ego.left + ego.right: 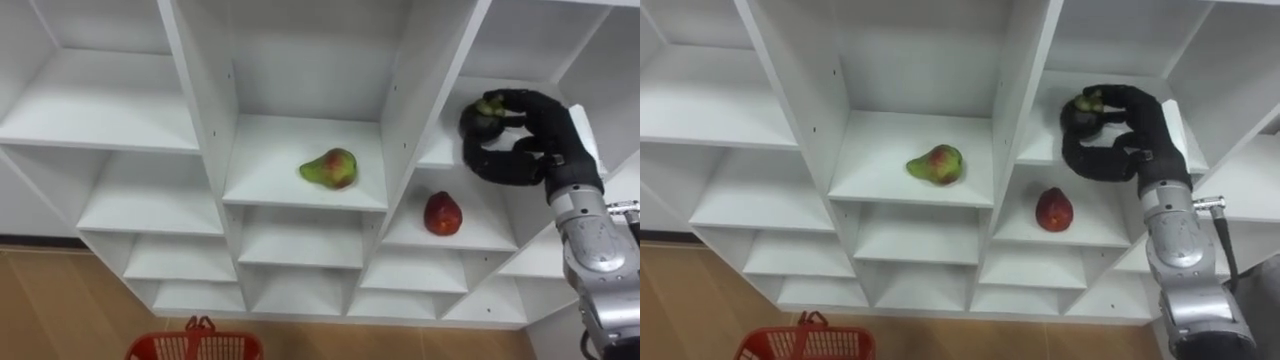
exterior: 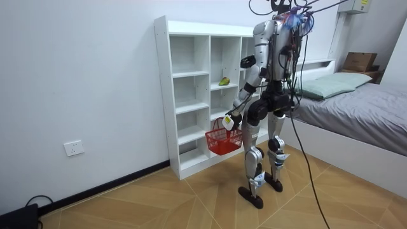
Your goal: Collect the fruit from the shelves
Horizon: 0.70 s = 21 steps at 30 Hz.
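Right hand (image 1: 542, 138) clasps a dark purple fruit (image 1: 487, 105) in the closet's (image 1: 205, 110) right column; left hand (image 2: 230, 120) grips the basket (image 1: 195, 346) below.

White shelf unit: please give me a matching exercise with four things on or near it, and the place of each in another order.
1. green-and-red pear
2. round red fruit
3. small dark purple fruit
4. red plastic basket

A. in the curled right hand
B. hanging from the left hand
C. middle column of the white shelf unit
D. its right column, below the right hand

Pairs: 1-C, 2-D, 3-A, 4-B
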Available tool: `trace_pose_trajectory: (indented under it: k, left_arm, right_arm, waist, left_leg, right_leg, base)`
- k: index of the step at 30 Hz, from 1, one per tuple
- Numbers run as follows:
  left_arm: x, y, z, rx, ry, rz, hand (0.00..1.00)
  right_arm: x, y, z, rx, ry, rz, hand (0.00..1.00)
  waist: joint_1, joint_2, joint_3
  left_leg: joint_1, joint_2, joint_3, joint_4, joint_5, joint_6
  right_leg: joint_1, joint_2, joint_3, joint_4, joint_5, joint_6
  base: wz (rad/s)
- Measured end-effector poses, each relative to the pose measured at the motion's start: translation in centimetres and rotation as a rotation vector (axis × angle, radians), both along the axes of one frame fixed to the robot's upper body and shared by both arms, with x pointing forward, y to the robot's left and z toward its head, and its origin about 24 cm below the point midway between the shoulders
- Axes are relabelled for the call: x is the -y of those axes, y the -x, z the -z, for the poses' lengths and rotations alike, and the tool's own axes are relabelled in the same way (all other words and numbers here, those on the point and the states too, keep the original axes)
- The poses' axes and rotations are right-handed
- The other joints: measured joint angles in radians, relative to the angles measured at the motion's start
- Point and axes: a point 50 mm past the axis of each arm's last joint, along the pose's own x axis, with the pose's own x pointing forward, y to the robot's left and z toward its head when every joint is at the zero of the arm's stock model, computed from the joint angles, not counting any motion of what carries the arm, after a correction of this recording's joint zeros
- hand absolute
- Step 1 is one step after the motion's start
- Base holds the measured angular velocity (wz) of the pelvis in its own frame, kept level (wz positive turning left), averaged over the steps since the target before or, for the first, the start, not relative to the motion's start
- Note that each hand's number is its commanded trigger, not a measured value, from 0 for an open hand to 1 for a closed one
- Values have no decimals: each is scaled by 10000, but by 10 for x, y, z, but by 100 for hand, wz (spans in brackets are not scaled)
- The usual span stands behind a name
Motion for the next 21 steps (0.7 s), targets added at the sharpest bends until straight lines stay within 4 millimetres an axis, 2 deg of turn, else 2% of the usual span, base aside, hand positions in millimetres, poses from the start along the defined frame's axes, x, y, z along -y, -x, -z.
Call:
trace_pose_trajectory:
  k: [9, 13, 16, 21]
  left_arm:
    - [-1, -2, 0, 53, -51, -20, 100]
    - [0, -5, -1, 206, -82, -34, 100]
    - [0, -5, -1, 221, -79, -72, 100]
    - [-2, -12, -3, 446, -93, -194, 100]
  right_arm:
    - [-4, 3, -2, 66, -33, -130, 100]
    - [-10, 12, -5, 357, -40, -376, 100]
    - [-14, 23, -7, 522, 202, -576, 100]
    - [-27, 39, -9, 677, 427, -1098, 100]
  waist:
    - [-17, -105, 16]
    - [-41, -13, 5]
    - [-52, 128, -72]
    - [-92, 257, -83]
  left_leg:
    - [-2, 9, 64, -4, -2, -1]
    - [-35, 13, 63, -22, -1, -1]
    - [-33, 14, 98, -43, -1, -1]
    - [-115, 17, 136, -23, 0, 0]
  right_leg:
    - [-35, 16, 86, -2, 1, -2]
    - [-125, 19, 87, 4, 4, -4]
    - [-161, 21, 140, 2, 4, -4]
    - [-244, 16, 154, 17, 4, -5]
  base:
    - [-1]
    - [0]
    - [-4]
    - [-2]
